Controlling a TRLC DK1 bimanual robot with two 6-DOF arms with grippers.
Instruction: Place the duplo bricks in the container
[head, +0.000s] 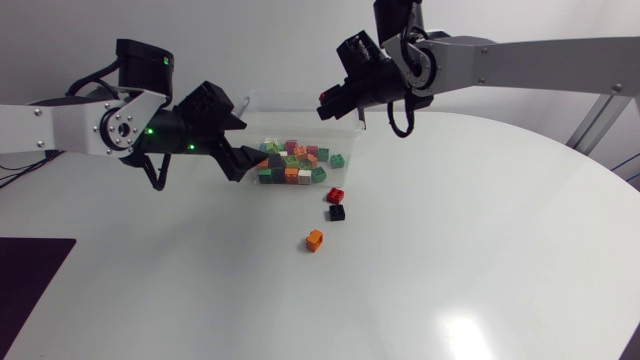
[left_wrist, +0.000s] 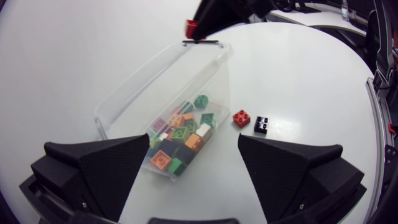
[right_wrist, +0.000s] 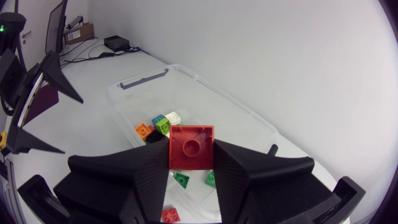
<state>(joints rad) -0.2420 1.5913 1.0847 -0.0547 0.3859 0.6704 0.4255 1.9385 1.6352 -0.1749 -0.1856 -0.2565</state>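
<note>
R gripper (right_wrist: 191, 167) clamps red duplo brick (right_wrist: 191, 145) above clear container (right_wrist: 245, 113); L gripper (left_wrist: 194, 140) spread wide, empty, beside container; 3 loose bricks (head: 337, 212) nearby.

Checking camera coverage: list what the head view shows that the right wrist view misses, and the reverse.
Head view only: the orange brick lying alone on the table. Right wrist view only: the right gripper shut on two sides of the red brick, close up. Both: the clear container with bricks inside, and the open left gripper.
</note>
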